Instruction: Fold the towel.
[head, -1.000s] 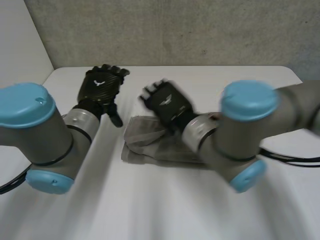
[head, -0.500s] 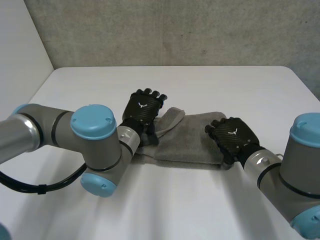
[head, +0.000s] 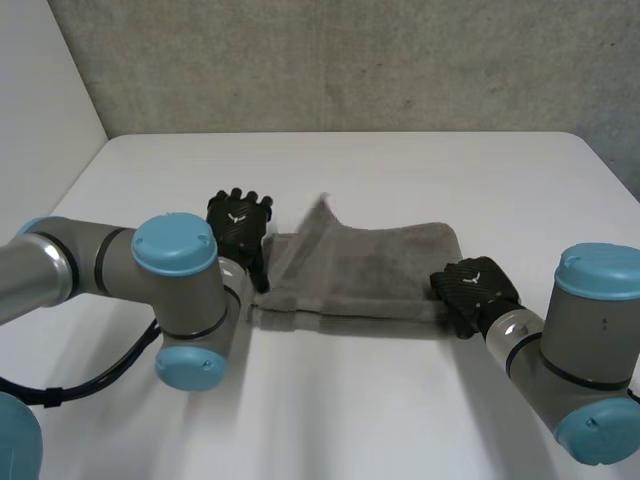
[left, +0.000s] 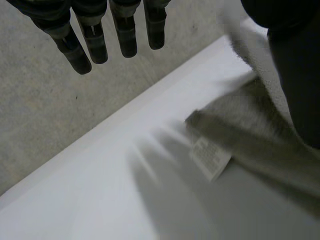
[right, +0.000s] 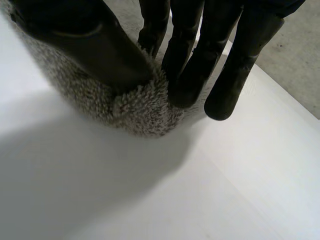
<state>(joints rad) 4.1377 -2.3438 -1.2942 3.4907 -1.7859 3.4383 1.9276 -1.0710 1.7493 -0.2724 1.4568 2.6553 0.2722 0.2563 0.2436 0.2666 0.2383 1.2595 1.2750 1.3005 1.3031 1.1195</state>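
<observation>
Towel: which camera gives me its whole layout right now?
Head view: the towel lies stretched between the left hand and right hand, one corner raised. Left wrist view shows its end with a white label; right wrist view shows a corner pinched by the right hand's thumb and fingers.

Bare white table (head: 420, 170) stretches wide beyond and before the towel (head: 370, 270).

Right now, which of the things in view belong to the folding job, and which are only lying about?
For the job:
towel, spread between the hands
left hand, at one end of it
right hand, pinching the corner at the other end

Not part of the job:
white table, only the surface under the work
grey wall, behind the table
</observation>
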